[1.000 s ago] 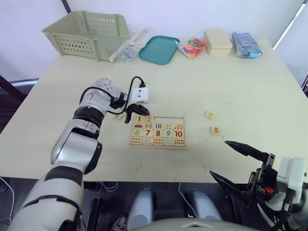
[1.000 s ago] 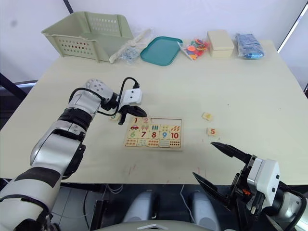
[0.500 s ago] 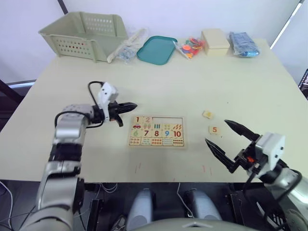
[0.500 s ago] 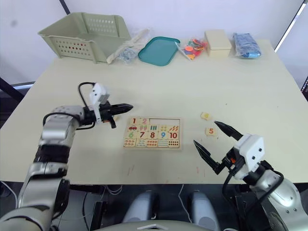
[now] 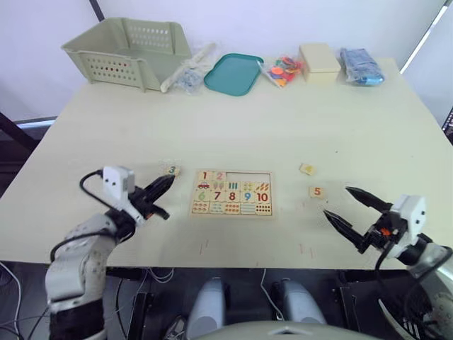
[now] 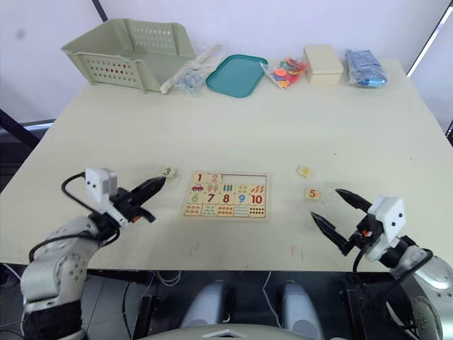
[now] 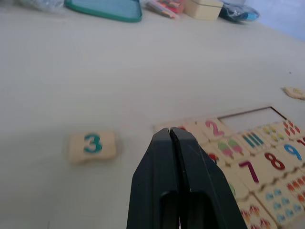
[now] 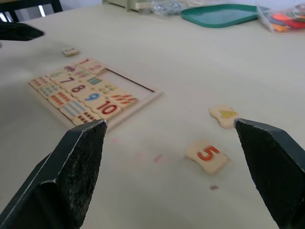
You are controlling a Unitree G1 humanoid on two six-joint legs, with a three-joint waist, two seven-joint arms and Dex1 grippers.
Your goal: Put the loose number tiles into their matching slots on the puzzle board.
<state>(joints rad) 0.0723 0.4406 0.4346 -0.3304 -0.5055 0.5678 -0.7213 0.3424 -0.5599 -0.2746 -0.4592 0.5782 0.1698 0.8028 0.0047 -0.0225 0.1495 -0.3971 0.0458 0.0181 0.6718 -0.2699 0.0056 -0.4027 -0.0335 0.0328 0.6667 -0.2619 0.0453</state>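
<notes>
Facing tile 3 [image 7: 92,145], left hand [image 7: 170,135] closed.

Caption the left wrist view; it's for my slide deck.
Shut left pincer hovers between the loose 3 tile and the puzzle board, where tiles 1 and 2 sit.
</notes>
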